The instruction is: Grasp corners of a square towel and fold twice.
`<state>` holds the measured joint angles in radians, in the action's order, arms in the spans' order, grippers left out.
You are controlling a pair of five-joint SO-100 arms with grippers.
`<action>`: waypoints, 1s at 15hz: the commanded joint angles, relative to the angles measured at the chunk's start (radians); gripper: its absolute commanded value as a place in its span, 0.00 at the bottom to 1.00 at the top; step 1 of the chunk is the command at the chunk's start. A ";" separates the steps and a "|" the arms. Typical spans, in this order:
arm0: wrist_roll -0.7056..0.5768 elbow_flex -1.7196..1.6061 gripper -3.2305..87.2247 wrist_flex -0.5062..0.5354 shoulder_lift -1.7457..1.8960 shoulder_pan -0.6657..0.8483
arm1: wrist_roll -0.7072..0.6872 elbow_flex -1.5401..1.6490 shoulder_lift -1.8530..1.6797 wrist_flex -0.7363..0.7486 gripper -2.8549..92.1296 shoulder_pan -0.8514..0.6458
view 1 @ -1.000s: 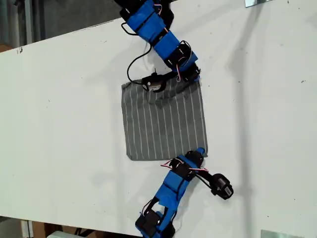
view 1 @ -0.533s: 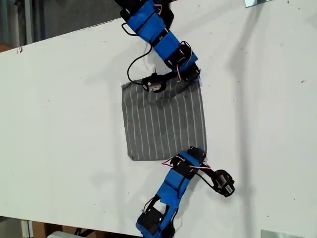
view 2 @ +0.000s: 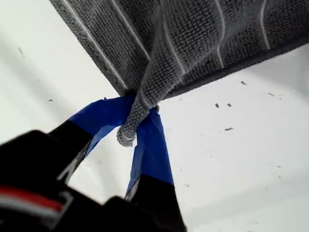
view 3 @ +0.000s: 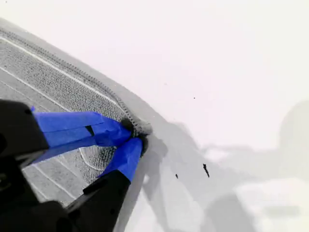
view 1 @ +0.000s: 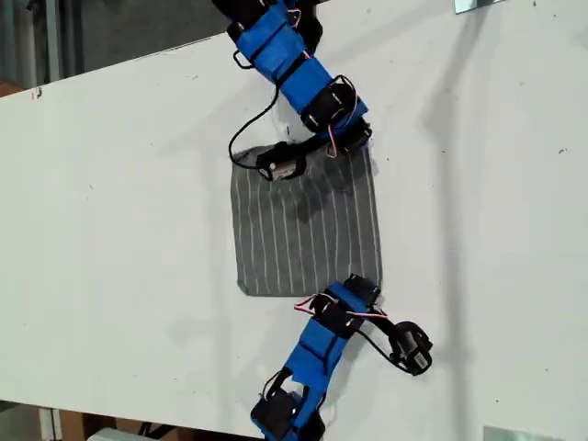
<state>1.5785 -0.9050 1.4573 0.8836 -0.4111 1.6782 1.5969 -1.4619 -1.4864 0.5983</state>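
Broadly, the grey striped towel (view 1: 303, 230) lies mid-tabletop (view 1: 119, 202) in the exterior view, mostly flat. At its far corner on the exterior view's right, the first claw (view 1: 356, 140) is clamped tight on a twisted pinch of cloth, with that edge raised off the surface. At the near corner on the same side, the second claw (view 1: 366, 287) is closed on the hem, low against the tabletop.
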 commanded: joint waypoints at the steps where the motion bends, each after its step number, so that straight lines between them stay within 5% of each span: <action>1: -0.043 0.048 0.03 0.049 0.147 0.011 | -0.031 -0.146 -0.021 -0.109 0.03 -0.034; 8: -0.219 -0.080 0.03 0.161 0.477 0.169 | -0.189 -0.083 -0.239 -0.144 0.03 -0.304; 15: -0.341 -0.683 0.03 -0.025 0.850 0.551 | -0.397 0.222 -0.489 0.041 0.03 -0.727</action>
<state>1.2625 -1.5324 1.4634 1.6444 0.0721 1.3162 1.7794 -1.8791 -1.5002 -0.0506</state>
